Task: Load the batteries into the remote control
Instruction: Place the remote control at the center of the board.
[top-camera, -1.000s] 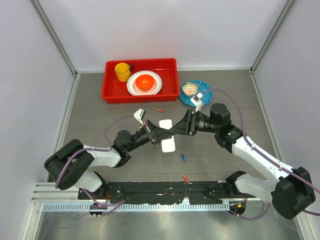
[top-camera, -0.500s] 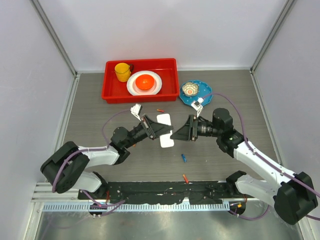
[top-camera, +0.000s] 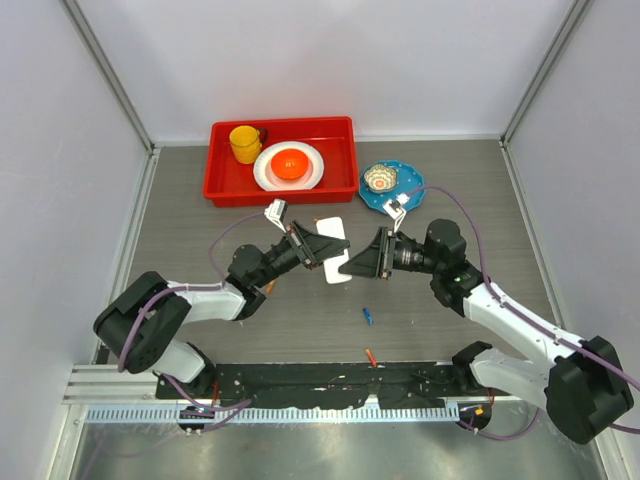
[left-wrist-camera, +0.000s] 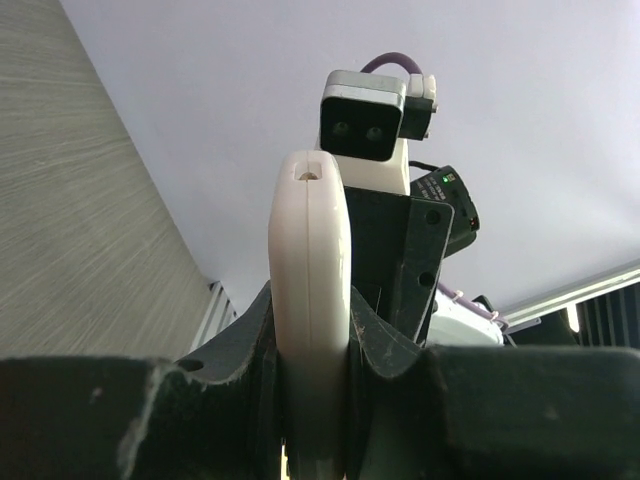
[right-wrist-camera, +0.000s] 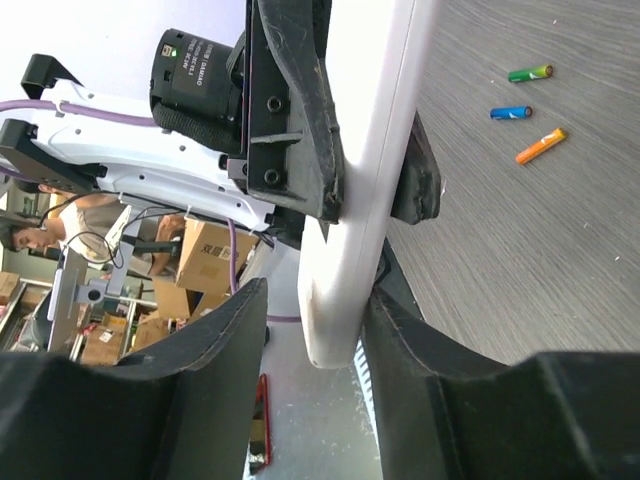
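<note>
The white remote control (top-camera: 338, 268) is held off the table, edge-on, in my left gripper (top-camera: 325, 252), which is shut on its middle. In the left wrist view the remote (left-wrist-camera: 310, 260) stands clamped between both fingers. My right gripper (top-camera: 354, 265) faces it from the right, open. In the right wrist view the remote's end (right-wrist-camera: 350, 250) lies between the jaws, against one finger with a gap to the other. A blue battery (top-camera: 368, 316) and an orange battery (top-camera: 372, 356) lie on the table. The right wrist view shows green (right-wrist-camera: 529, 73), blue (right-wrist-camera: 511, 113) and orange (right-wrist-camera: 541, 146) batteries.
A red tray (top-camera: 215, 190) at the back holds a yellow cup (top-camera: 244, 143) and a white plate with an orange bowl (top-camera: 289, 165). A blue plate (top-camera: 405, 190) with a small bowl (top-camera: 379, 178) sits to its right. A black rail (top-camera: 330, 378) runs along the near edge.
My left gripper has carried the remote up and toward the back. My right gripper barely moved but began to close, its open jaws now round the remote's end.
</note>
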